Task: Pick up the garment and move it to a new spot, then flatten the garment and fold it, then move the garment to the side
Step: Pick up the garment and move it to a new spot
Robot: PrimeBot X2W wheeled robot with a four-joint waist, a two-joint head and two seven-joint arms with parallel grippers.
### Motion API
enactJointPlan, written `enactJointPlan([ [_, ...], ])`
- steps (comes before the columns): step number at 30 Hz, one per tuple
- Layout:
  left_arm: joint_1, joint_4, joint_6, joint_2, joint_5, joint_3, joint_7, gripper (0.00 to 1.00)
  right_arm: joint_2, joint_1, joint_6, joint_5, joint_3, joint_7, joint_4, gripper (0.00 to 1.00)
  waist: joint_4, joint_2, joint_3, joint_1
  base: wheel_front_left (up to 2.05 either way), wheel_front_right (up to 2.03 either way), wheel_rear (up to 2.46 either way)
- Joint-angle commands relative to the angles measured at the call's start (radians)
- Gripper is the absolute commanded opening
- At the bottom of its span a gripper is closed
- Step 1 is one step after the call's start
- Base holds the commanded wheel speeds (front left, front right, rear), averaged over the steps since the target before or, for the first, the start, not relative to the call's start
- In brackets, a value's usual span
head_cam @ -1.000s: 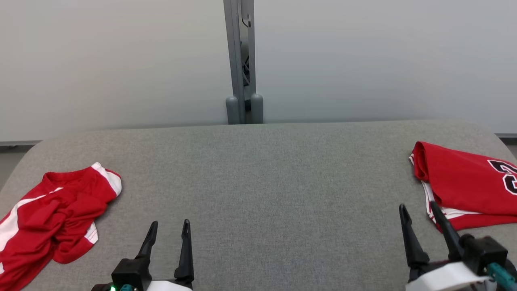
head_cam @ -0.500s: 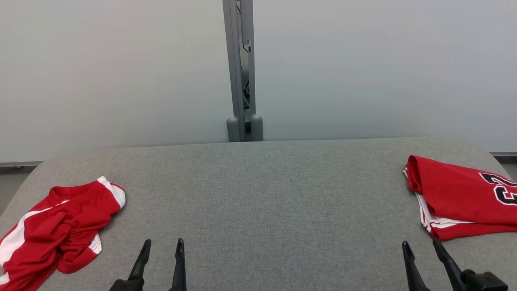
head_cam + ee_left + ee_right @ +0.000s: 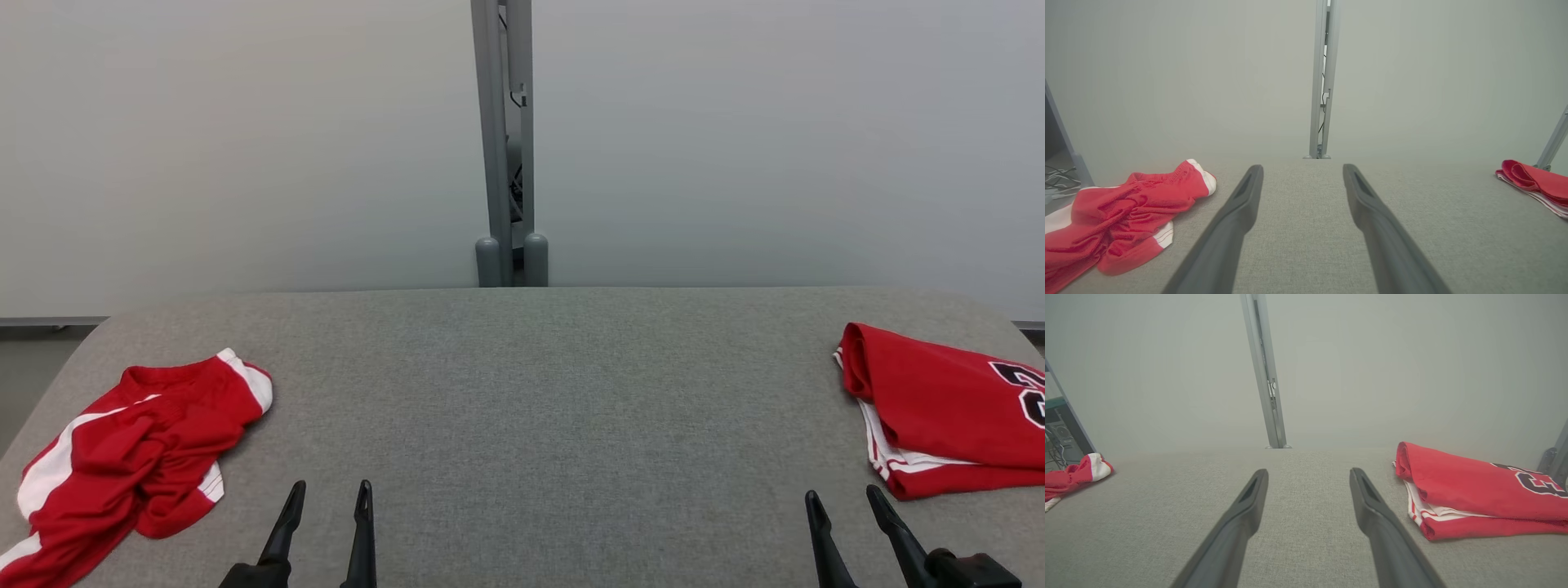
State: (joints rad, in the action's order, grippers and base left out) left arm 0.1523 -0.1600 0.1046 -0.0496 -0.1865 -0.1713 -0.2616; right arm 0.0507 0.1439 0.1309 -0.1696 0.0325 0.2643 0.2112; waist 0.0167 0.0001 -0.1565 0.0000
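A crumpled garment [image 3: 135,457], red with white stripes, lay bunched in a loose heap at the bench's left edge, its lower part running toward the near left corner. A folded jersey [image 3: 947,408], red with white trim and part of a black number showing, lay flat at the bench's right edge, its rolled fold facing the middle. The grey fabric-covered bench [image 3: 539,392] was bare between them, and the two garments lay well apart.

The left end effector [image 3: 329,487] sat over the near edge, to the right of the crumpled garment and clear of it, its two dark fingers spread wide with nothing between them. The right end effector [image 3: 841,492] sat over the near edge close to the folded jersey's near corner without touching it, its fingers also spread wide and holding nothing. In both wrist views only bench cloth showed between the fingers.

Behind the bench's far edge stood a grey post [image 3: 504,139] against a pale wall [image 3: 245,147].
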Motion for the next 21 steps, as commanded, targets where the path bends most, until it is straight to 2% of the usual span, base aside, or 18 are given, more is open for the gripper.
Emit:
enactJointPlan([
  [1, -0.013, 0.008, -0.003, -0.003, -0.007, 0.001, -0.004, 1.0, 0.002, 0.007, 0.0, -0.011, 0.002, 0.0, -0.006, 1.0, 0.025, -0.0001, 0.002, 0.0, 0.0, 0.0, 0.0],
  [21, -0.032, 0.07, 0.005, -0.003, 0.013, 0.02, -0.004, 1.0, 0.002, -0.029, 0.0, -0.089, 0.058, 0.0, -0.027, 1.0, 0.317, -0.0001, 0.045, 0.0, 0.0, 0.0, 0.0],
])
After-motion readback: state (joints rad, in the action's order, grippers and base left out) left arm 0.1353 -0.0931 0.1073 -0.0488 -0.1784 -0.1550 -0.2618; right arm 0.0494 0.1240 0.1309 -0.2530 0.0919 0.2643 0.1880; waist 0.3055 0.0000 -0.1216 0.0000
